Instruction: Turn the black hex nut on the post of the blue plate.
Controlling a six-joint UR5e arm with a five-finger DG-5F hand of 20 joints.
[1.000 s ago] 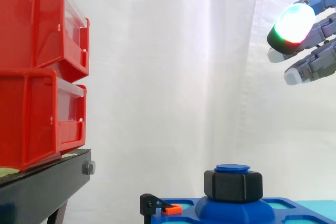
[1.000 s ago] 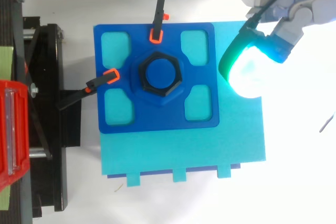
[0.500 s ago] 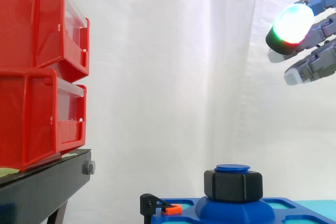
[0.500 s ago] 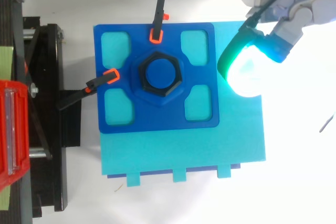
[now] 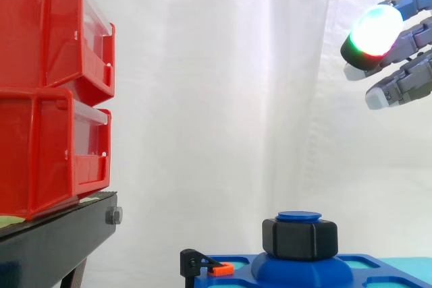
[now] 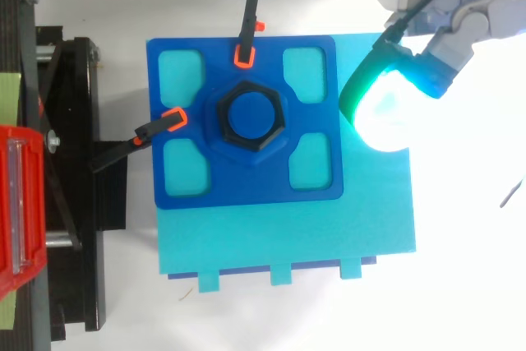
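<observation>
The black hex nut point(image 5: 300, 237) point(image 6: 251, 122) sits on the blue post point(image 6: 250, 114) in the middle of the blue plate point(image 6: 244, 187). The plate lies on a cyan base point(image 6: 288, 240). My hand point(image 5: 398, 45) point(image 6: 460, 14) hangs high above and to the right of the nut, well apart from it. Its fingers point(image 5: 391, 92) are stretched out and hold nothing. One fingertip point(image 5: 374, 30) glows white with green and red; from above it point(image 6: 382, 113) glows cyan-green by the plate's right edge.
Two stacked red bins point(image 5: 47, 92) stand on a black stand point(image 5: 61, 241) at the left. Two black clamps with orange tips point(image 6: 246, 30) point(image 6: 156, 127) hold the plate at its far and left edges. A white curtain point(image 5: 216, 99) hangs behind.
</observation>
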